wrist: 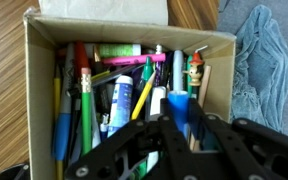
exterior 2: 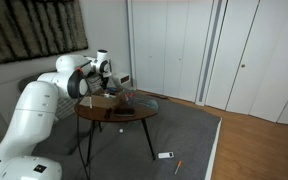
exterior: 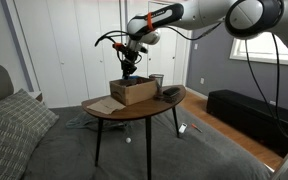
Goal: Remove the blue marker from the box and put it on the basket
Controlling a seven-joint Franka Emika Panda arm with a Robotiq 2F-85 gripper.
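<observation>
An open cardboard box (wrist: 44, 40) is packed with pens, pencils and markers. In an exterior view it stands on a round wooden table (exterior: 132, 92). My gripper (wrist: 183, 110) is just above the box's right part, with its fingers on either side of a blue marker (wrist: 178, 88) and pressed against it. In an exterior view the gripper (exterior: 130, 72) sits just above the box's top. A dark, low, basket-like thing (exterior: 170, 93) lies on the table beside the box. I cannot tell its form for sure.
A small cup (exterior: 156, 80) stands behind the box and a flat paper (exterior: 101, 104) lies beside it. The table (exterior: 134, 108) stands on a grey rug; a dark bench (exterior: 246, 108) is off to one side. Blue-grey cloth (wrist: 269, 60) lies below the table.
</observation>
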